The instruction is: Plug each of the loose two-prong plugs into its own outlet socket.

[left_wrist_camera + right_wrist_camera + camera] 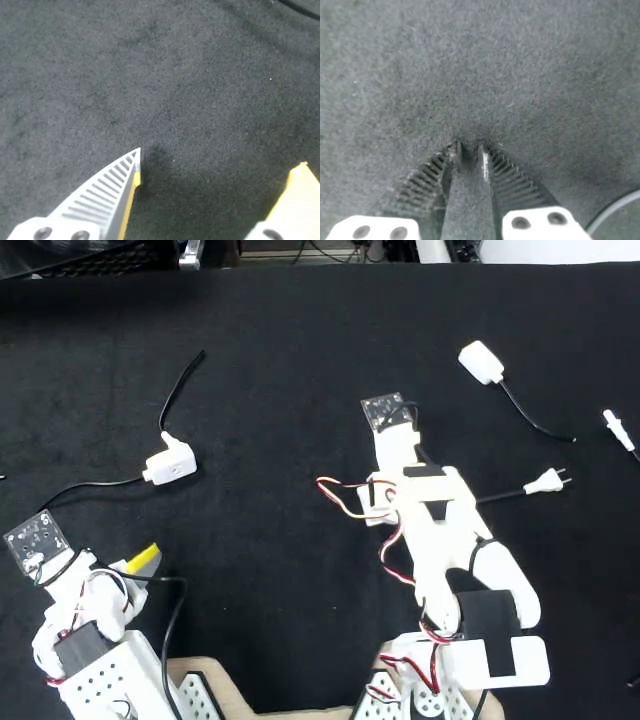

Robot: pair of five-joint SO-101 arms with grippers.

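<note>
High view, sockets: I count two white ones on the black cloth [300, 340]. The near socket [170, 462] is left of centre and the far socket [482, 362] upper right.
High view, plugs: white plug [548, 480] lies loose beside the right arm [440, 530]. Another white plug [618, 428] is at the right edge.
Left wrist view, left gripper [220, 160]: jaws wide, holding nothing, over cloth.
Right wrist view, right gripper [470, 148]: I see its jaws nearly together, holding nothing, with a cable [620, 205] nearby.
</note>
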